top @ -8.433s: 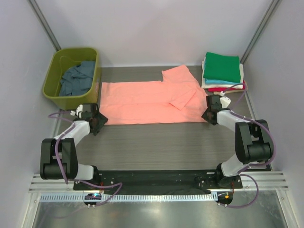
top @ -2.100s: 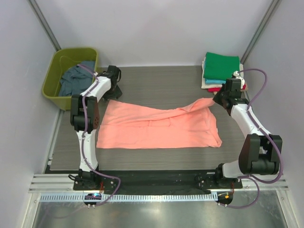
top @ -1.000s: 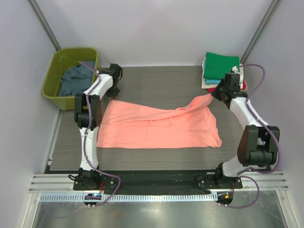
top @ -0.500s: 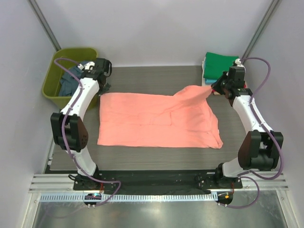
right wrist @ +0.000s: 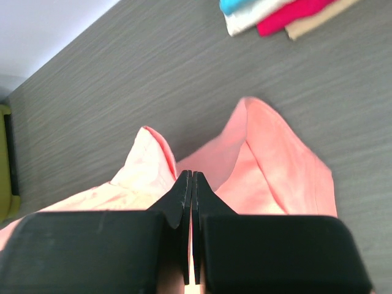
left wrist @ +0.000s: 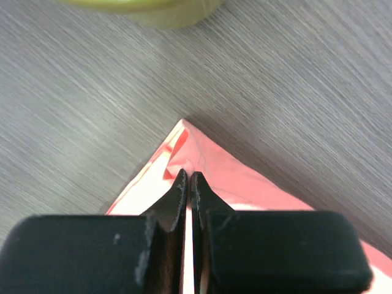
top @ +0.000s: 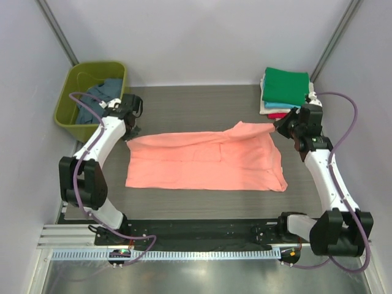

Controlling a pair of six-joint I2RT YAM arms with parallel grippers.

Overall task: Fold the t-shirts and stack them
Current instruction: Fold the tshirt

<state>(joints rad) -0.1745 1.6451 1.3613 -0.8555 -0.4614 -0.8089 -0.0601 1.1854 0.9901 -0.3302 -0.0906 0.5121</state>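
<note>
A salmon-pink t-shirt (top: 205, 162) lies spread across the middle of the table. My left gripper (top: 129, 137) is shut on its far left corner, low over the wood; in the left wrist view the cloth (left wrist: 223, 177) sits pinched between the tips (left wrist: 188, 178). My right gripper (top: 276, 127) is shut on the far right corner, which is lifted, with folds (right wrist: 269, 159) hanging under the closed jaws (right wrist: 192, 176). A stack of folded t-shirts (top: 285, 92), green on top, stands at the back right. A slate-blue t-shirt (top: 101, 99) lies crumpled in the tub.
The olive-green tub (top: 70, 114) stands at the back left, just beyond the left arm; its rim (left wrist: 153, 7) shows in the left wrist view. Teal, white and red edges of the stack (right wrist: 275, 12) show beyond the right gripper. Grey walls enclose the table.
Both grippers have lifted the shirt's far corners. The left gripper moved toward the back; the right moved up near the stack.
</note>
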